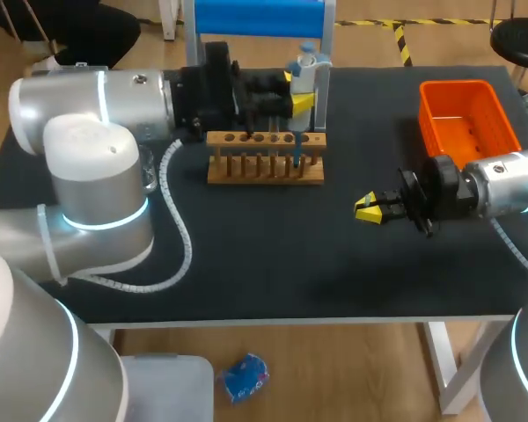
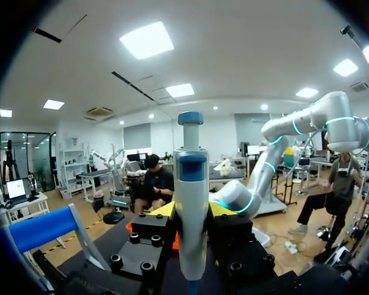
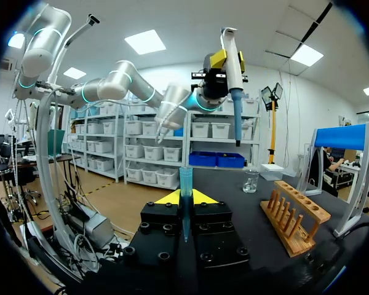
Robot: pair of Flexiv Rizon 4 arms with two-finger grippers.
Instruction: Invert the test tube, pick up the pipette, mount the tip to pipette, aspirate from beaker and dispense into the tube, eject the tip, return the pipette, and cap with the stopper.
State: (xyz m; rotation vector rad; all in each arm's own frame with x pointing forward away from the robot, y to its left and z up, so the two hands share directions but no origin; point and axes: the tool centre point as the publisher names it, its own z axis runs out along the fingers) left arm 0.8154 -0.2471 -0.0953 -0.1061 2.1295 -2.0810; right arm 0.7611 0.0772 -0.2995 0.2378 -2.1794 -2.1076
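Standing upright in left tool (image 2: 192,212): pipette (image 2: 191,175)

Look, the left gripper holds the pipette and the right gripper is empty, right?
Not quite. The left gripper does hold the pipette, but the right gripper isn't empty: the right wrist view shows a blue tip pinched between its fingers.

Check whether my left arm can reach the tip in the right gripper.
Probably yes: the left gripper holds the pipette above the rack, and only bare table lies between it and the tip in the right gripper.
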